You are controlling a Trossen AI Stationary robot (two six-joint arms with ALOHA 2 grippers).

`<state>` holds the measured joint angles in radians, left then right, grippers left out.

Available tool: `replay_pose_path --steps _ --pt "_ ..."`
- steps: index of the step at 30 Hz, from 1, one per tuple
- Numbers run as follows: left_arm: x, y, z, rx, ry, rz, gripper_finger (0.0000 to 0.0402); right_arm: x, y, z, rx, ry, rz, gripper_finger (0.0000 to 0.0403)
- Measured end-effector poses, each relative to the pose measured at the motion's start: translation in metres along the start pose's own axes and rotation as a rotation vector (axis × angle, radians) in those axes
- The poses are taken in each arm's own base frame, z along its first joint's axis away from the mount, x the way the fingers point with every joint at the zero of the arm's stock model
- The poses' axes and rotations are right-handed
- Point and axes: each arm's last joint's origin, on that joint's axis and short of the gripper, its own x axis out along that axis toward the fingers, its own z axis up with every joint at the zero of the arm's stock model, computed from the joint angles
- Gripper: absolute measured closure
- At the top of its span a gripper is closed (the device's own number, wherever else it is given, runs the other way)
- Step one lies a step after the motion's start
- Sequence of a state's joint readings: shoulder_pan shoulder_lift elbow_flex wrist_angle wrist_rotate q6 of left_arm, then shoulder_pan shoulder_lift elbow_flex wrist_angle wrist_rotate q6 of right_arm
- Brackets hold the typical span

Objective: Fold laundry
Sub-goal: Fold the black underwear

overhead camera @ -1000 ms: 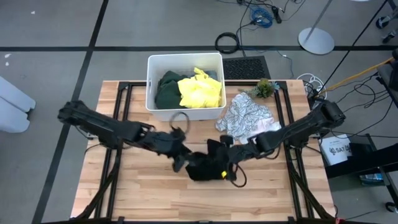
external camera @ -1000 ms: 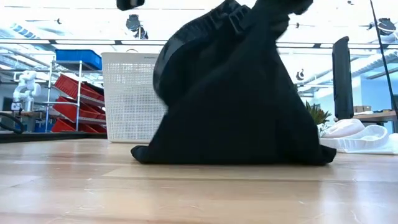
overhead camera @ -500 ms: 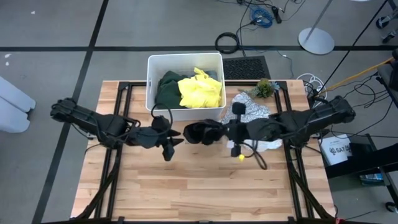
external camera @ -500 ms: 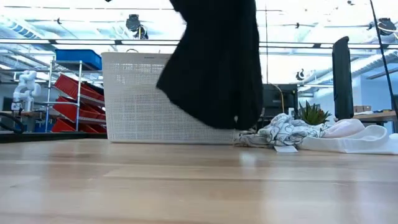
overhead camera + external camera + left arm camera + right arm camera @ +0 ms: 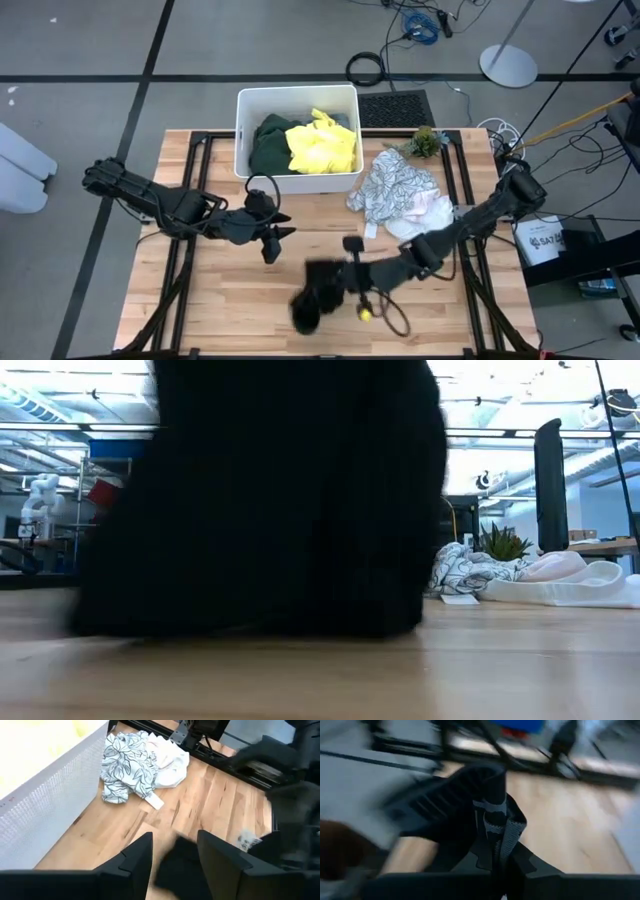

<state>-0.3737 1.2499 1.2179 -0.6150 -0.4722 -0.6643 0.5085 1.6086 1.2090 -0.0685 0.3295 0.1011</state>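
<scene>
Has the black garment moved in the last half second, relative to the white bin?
Yes. The black garment, gripped by the shut right gripper, has swung away from the white bin toward the table's near edge; half a second earlier it hung just beside the bin.

A: Can you read any writing, labels or numbers anywhere here?

B: No. A white box [image 5: 541, 240] beside the worktop's [image 5: 250, 300] right edge carries dark print, but it is too small to make out.

A: And the tag [image 5: 155, 801] on the white patterned garment [image 5: 125, 767]?

B: Blank as far as I can tell; nothing else is legible.
</scene>
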Motion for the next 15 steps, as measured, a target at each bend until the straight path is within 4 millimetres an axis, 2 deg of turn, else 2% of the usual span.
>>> replay_pose_path --steps 2,5,9,12,15 --pt "0.0 0.0 0.0 0.0 -0.002 0.003 0.0238 0.004 -0.008 -0.006 0.045 0.054 -0.082 0.0398" --pt "0.0 0.0 0.0 -0.001 -0.005 0.006 0.0238 0.013 -0.023 -0.025 0.177 0.211 -0.152 0.0398" --pt "0.0 0.0 0.0 -0.003 -0.01 0.012 0.0238 0.031 -0.031 -0.052 0.334 0.4 -0.145 0.0398" --pt "0.0 0.0 0.0 -0.003 -0.01 0.013 0.0238 0.041 -0.031 -0.065 0.328 0.452 -0.191 0.0398" --pt "0.0 0.001 0.0 -0.003 -0.014 0.018 0.0238 0.042 -0.032 -0.069 0.284 0.459 -0.258 0.0397"
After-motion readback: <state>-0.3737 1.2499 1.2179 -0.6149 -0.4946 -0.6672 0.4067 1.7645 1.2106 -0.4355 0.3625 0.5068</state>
